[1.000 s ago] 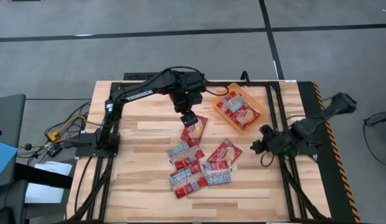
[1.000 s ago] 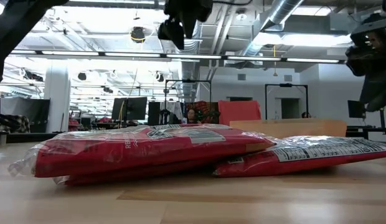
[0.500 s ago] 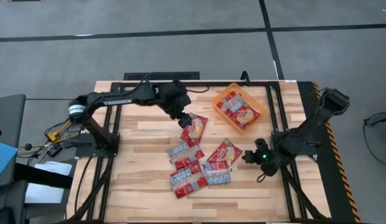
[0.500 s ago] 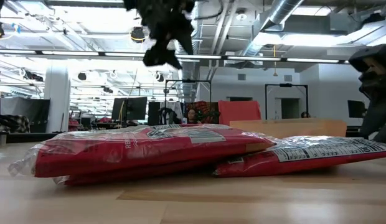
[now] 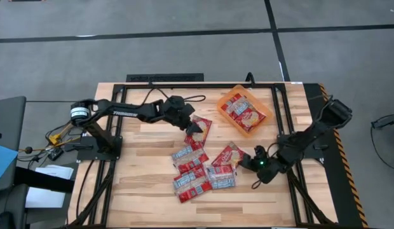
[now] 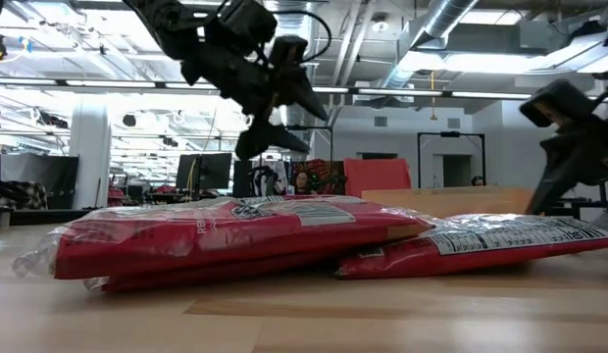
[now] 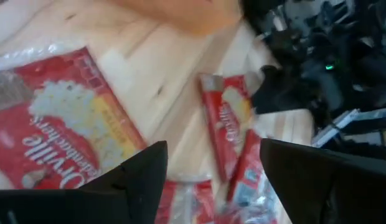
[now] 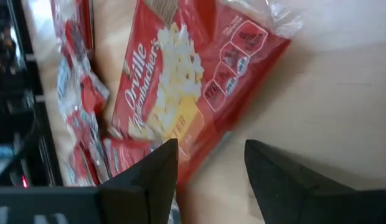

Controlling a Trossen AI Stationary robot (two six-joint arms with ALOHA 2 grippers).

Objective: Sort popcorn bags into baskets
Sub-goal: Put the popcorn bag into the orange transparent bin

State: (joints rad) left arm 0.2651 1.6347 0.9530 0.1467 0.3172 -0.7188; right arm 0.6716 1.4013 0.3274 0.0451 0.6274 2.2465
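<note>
Several red popcorn bags lie flat in a loose pile at mid-table. One bag lies at the pile's far end, and my left gripper hovers open well above its left edge; that bag fills the left wrist view ahead of the fingers. My right gripper stands open, low, just right of the pile's rightmost bag, which shows close ahead of its fingers as a large bag. The orange basket stands at the far right with bags lying in it.
Black frame rails run along the table beside each arm's base. Bare wood lies left of the pile and along the near edge. In the low view two stacked bags fill the foreground, with the room behind.
My left gripper has sunk from high over the table, still well above the far bag, tipping from pointing steeply down toward level as the arm folded back. My right gripper has gone down and toward the table's left and near edge, up to the rightmost bag, rolling as it went.
</note>
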